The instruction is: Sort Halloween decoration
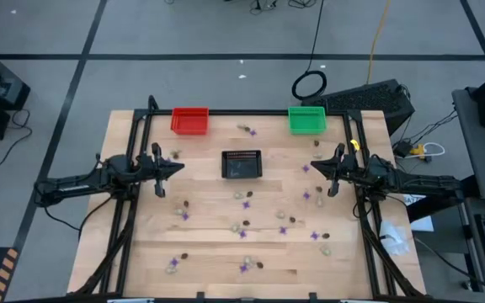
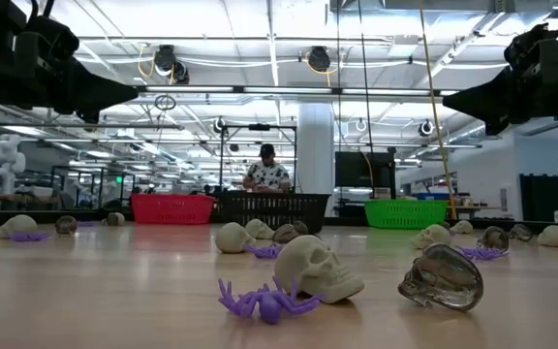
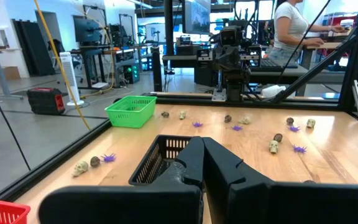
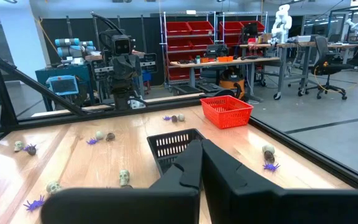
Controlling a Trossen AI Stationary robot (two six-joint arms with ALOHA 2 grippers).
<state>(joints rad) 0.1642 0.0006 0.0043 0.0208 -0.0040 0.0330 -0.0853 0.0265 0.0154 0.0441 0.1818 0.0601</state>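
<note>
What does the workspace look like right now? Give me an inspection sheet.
Surface: wooden table, inside a black frame.
Job's things: purple spiders, pale skulls and dark skulls scattered loose over the table; none seen in a basket.
Sorting containers: red basket, green basket, black basket.
Grippers: left gripper and right gripper shut, empty, flanking the black basket.
Cables: yellow cable and black coil on the floor.
Surroundings: person beyond the table.

Trinkets (image 1: 244, 195) across table (image 1: 209, 252) — baskets (image 1: 242, 165) behind

Left gripper (image 1: 178, 167) and right gripper (image 1: 314, 166), both closed, raised, facing inward.
</note>
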